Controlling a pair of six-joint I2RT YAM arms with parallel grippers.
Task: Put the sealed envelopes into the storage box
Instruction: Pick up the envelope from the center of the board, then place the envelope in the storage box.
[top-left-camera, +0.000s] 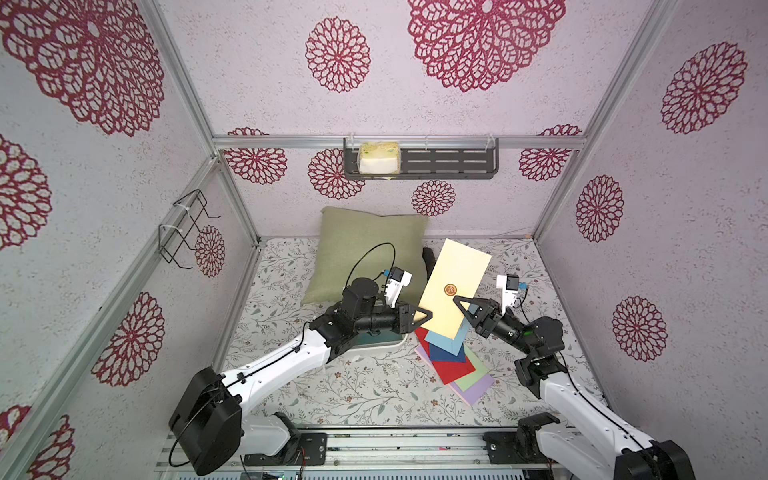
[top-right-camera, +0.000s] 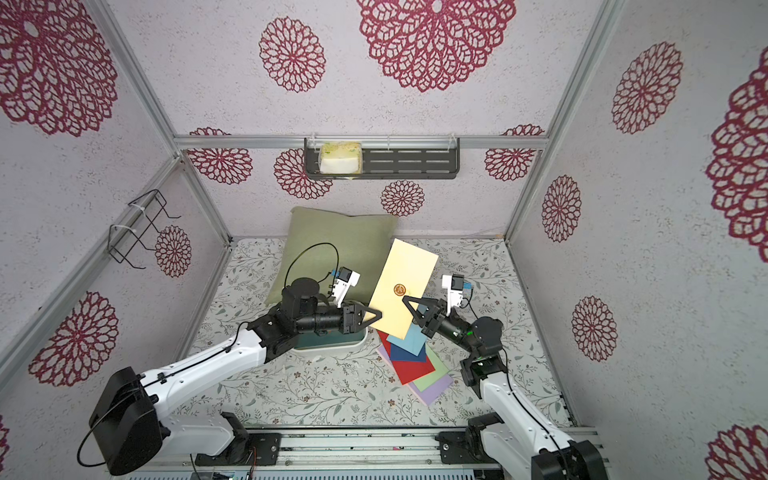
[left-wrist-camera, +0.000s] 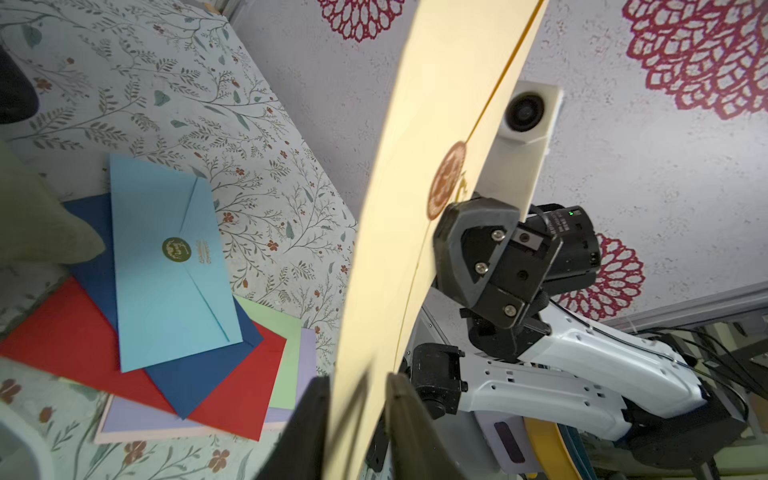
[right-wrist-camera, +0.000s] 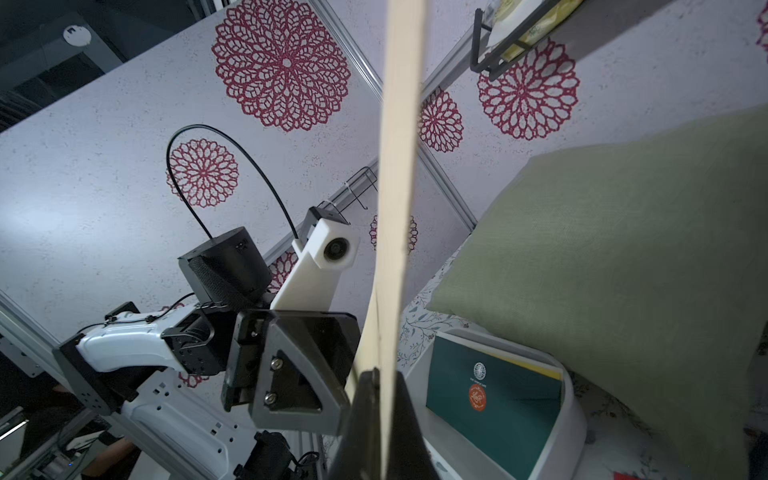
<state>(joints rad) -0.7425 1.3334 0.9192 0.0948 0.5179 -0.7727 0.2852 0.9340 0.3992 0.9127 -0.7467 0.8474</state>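
The cream envelope hangs tilted above the table's envelope pile, one long edge pinched in the closed right end effector. The left end effector straddles the opposite edge, jaws parted, not clamping. Light, bendy, slick paper, likely best edge-gripped. The storage box sits beneath the left arm.

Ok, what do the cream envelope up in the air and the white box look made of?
Cream envelope: matte paper, seemingly; thin, bowing slightly, folded flap, round seal. Storage box: probably moulded plastic; smooth, faintly glossy white wall with rounded corners.
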